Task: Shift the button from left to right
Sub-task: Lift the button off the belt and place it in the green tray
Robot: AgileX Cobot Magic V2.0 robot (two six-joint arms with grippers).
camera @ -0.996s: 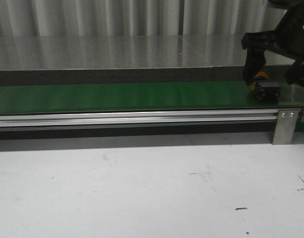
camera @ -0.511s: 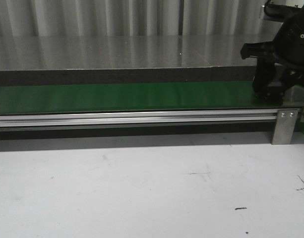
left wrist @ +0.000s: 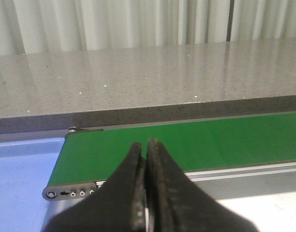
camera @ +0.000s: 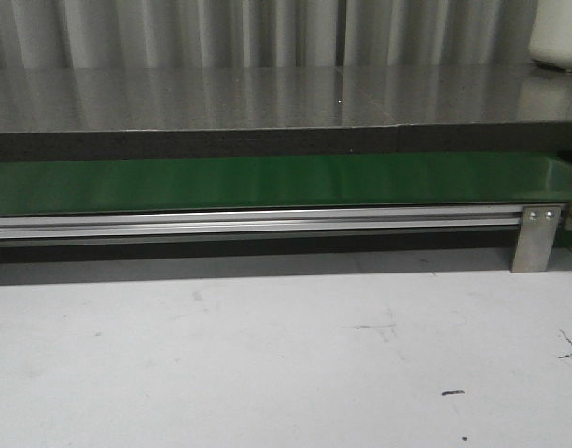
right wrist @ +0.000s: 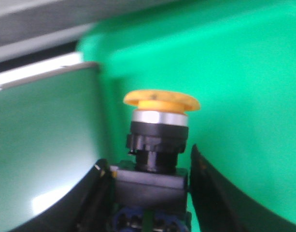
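Orange-yellow and round, the mushroom cap of the button point(right wrist: 161, 101) shows in the right wrist view above a silver collar and a black neck, with the blocky black switch body below. The right gripper point(right wrist: 150, 193) holds that body: its dark fingers point(right wrist: 97, 198) press against the block from the 9 o'clock and 3 o'clock sides, and the cap stands upright toward 12 o'clock. Behind the button lies a bright green surface point(right wrist: 244, 87), blurred; whether it is a bin or a tray cannot be told. At 9 o'clock from the button a duller green curved surface with a pale metal edge is seen.

From the front view, neither arm nor the button appears. A green conveyor belt point(camera: 267, 182) runs across the scene, with an aluminium rail point(camera: 248, 222) along its near edge and a metal bracket point(camera: 535, 238) at 3 o'clock. A white table point(camera: 267, 355) lies nearest the camera, and a grey speckled counter point(camera: 220, 98) lies beyond the belt.

From the left wrist view, the left gripper point(left wrist: 147, 183) has its two black fingers pressed together with nothing between them, poised above the belt's end roller, with a blue surface point(left wrist: 22, 174) toward 9 o'clock.
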